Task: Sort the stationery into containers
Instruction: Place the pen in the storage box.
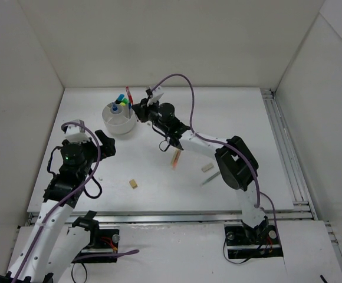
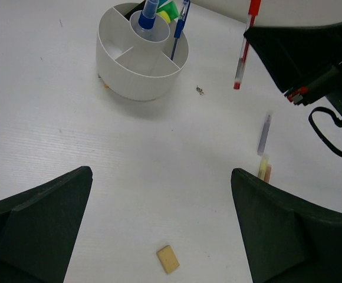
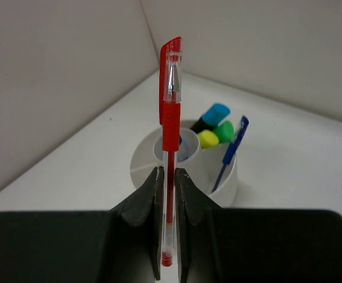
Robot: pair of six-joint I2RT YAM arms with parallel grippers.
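My right gripper [image 3: 168,177] is shut on a red pen [image 3: 170,118] and holds it upright just right of the white divided bowl [image 3: 142,158]. In the top view this gripper [image 1: 142,109] is beside the bowl [image 1: 115,124], with the red pen [image 1: 129,95] above the rim. The bowl [image 2: 137,76] holds a blue pen [image 2: 180,26], a white-blue tube [image 2: 149,15] and highlighters [image 3: 215,127]. My left gripper [image 2: 162,236] is open and empty above the table, near a beige eraser [image 2: 167,259]. A grey pen [image 2: 265,132] lies on the table.
A cream and orange stick [image 1: 176,158] lies mid-table, a second eraser [image 1: 207,167] and the grey pen [image 1: 209,178] to its right. The first eraser [image 1: 134,184] lies nearer the front. White walls close the table on three sides.
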